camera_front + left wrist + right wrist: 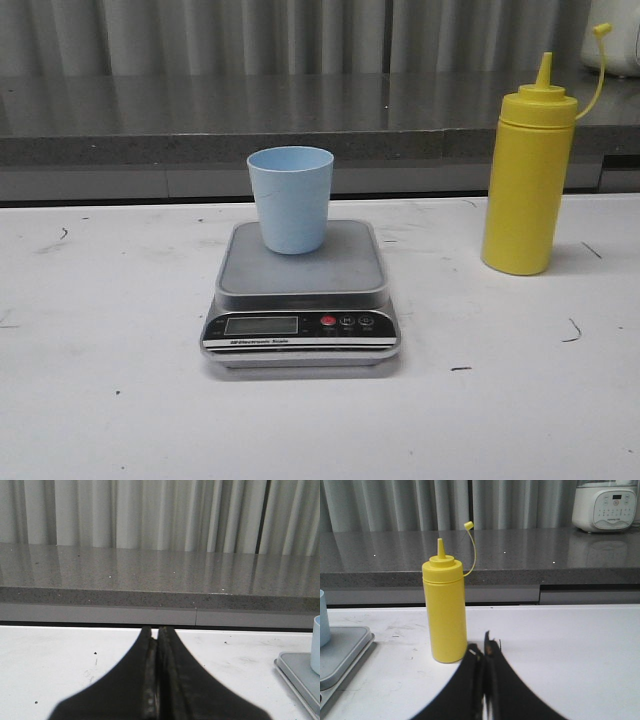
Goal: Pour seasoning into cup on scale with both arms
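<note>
While both grippers, left (156,680) and right (484,680), sit pinched together holding nothing, the seasoning (528,180) stands upright at right of frame, nozzle up, on the white table (100,400) before a grey counter (150,115).

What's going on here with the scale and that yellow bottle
Nothing is being handled yet. The pale blue cup stands upright on the scale in the middle of the white table. The yellow seasoning bottle stands upright on the table to the scale's right, its cap off the nozzle and hanging on its tether. The left end effector and right end effector are both shut and empty, the right one well back from the bottle. No pouring has started.
</note>
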{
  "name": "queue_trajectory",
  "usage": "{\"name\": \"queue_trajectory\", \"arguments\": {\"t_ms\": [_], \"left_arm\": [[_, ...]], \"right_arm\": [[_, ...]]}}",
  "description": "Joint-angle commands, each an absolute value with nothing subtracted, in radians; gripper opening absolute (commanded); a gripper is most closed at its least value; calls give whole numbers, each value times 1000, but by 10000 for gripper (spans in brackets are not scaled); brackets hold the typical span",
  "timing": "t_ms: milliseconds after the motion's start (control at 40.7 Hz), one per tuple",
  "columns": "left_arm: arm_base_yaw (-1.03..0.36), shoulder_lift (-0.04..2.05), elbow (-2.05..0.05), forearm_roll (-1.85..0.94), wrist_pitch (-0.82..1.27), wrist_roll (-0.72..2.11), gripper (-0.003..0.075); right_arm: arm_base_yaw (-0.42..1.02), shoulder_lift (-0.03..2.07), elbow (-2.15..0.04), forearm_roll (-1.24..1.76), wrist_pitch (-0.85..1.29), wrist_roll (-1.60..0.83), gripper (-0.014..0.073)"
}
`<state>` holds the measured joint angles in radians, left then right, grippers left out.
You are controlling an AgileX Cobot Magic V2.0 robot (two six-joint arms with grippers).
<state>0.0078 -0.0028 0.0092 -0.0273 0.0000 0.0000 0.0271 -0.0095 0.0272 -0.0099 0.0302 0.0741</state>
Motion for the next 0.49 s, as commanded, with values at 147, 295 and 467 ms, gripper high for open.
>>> {"name": "queue_trajectory", "arguments": {"t_ms": [147,295,467], "left_arm": [[2,-27,23,-37,-81,-13,-20],[2,-27,23,-37,-81,-13,-20],[2,-27,23,-37,-81,-13,-20]], "right_arm": [[22,-29,24,80,-53,20,-67],[22,-29,24,61,-53,22,-67],[22,-29,24,60,-51,23,-67]]}}
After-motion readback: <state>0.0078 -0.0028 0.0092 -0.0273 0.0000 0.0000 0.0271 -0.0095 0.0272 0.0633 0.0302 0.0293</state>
